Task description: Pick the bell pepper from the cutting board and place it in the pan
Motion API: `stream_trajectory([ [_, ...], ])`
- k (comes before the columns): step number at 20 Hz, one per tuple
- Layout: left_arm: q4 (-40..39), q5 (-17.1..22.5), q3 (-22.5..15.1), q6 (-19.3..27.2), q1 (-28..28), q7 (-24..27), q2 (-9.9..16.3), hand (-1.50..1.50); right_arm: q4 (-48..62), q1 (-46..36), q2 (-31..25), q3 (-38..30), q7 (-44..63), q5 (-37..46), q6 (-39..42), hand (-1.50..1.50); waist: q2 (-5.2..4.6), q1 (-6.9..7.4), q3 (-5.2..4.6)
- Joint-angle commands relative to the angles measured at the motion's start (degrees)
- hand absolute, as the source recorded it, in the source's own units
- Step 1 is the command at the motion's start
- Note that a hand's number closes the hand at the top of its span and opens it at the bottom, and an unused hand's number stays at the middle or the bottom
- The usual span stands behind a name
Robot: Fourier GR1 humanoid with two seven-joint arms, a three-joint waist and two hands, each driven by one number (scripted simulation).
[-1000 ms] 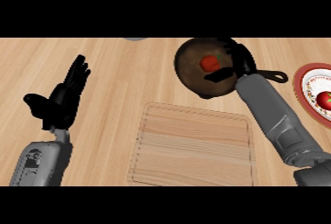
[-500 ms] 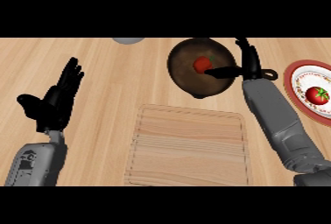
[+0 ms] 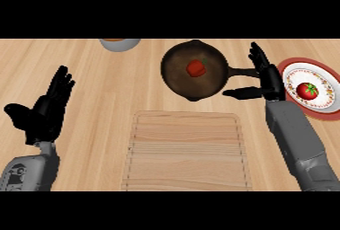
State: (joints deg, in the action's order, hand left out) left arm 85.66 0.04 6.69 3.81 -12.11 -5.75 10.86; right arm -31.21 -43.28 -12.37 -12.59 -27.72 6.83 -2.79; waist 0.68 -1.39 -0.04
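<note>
Now bell pepper (image 3: 196, 68) in pan (image 3: 182, 83), stem toward upper right.

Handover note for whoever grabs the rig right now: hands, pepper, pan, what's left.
Left hand: open, fingers up, resting at the view's left, holding nothing.
Right hand: open, holding nothing, beside the pan's handle, between pan and plate.
Bell pepper: lying inside the pan.
Cutting board: nothing on it.
Plate at the right holds a tomato; not part of the job.
Done: pepper is in the pan.
Left: likely only bringing the right arm back, keeping clear of the handle.
</note>
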Motion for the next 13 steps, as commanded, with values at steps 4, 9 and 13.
stream_trajectory([
  [4, -1.16, -0.36, 0.96, -0.42, 1.51, 1.21, 0.93, 0.0, -25.15, 15.12, -1.5, 3.7, 8.77, -3.33, 7.84, -1.5, 0.38, -1.57, -0.11],
  [9, -0.36, 0.34, 1.57, -0.24, -1.41, -2.1, 1.51, 0.0, -45.62, 28.83, -3.27, 5.06, 17.06, -6.63, 11.42, -1.5, 0.06, -1.1, -0.07],
  [13, -3.91, 0.15, 1.55, -0.96, -1.81, 2.4, 0.73, 0.0, -60.2, 33.88, -2.84, 7.55, 27.03, -3.46, 6.89, -1.5, -0.42, 0.25, -0.04],
])
